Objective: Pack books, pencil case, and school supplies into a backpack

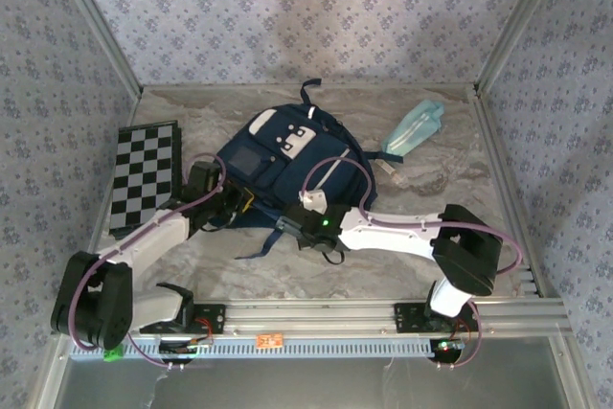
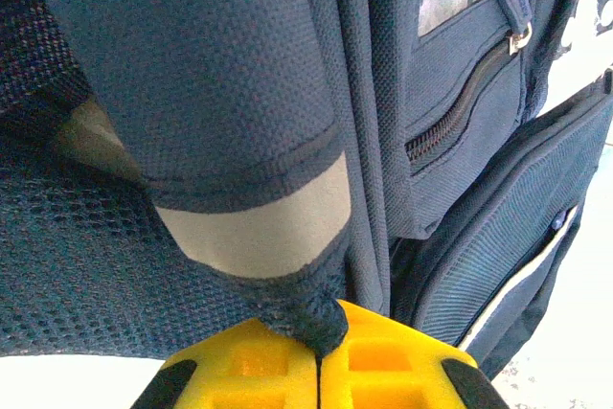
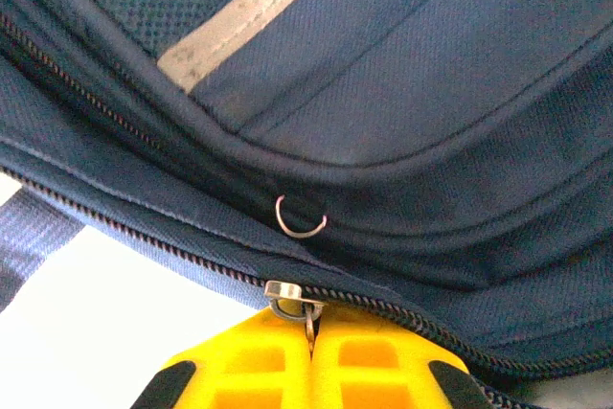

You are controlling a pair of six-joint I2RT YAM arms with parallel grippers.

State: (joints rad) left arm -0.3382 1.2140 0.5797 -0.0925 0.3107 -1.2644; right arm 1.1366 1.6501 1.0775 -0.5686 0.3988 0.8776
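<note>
The large navy blue fabric backpack (image 1: pixel 278 150) lies flat in the middle of the marbled grey bench (image 1: pixel 239 275), its white patches and white diagonal stripe facing up and dark straps trailing toward the near edge. Its cloth is a coarse woven weave, with open mesh padding on one side in the left wrist view. A pale reflective band crosses a rolled navy strap (image 2: pixel 249 227) there.

The left fingers (image 2: pixel 326 352), yellow ribbed plastic, are pressed together on the bunched end of that strap at the backpack's near left side. The right fingers (image 3: pixel 316 347), of the same yellow plastic, are closed on the small metal zip pull (image 3: pixel 308 325) that hangs from the slider (image 3: pixel 285 291) of a dark toothed zip along the near edge. A thin wire ring (image 3: pixel 302 216) sits on the piping just above it.

To the right of the backpack, well apart from both arms, lies the soft mint-teal zip pouch (image 1: pixel 414 127). A small pale oblong item (image 1: pixel 390 167) lies just beside the pouch's near end. A black-and-white checkered board (image 1: pixel 144 174) lies flat at the left, near the backpack.
</note>
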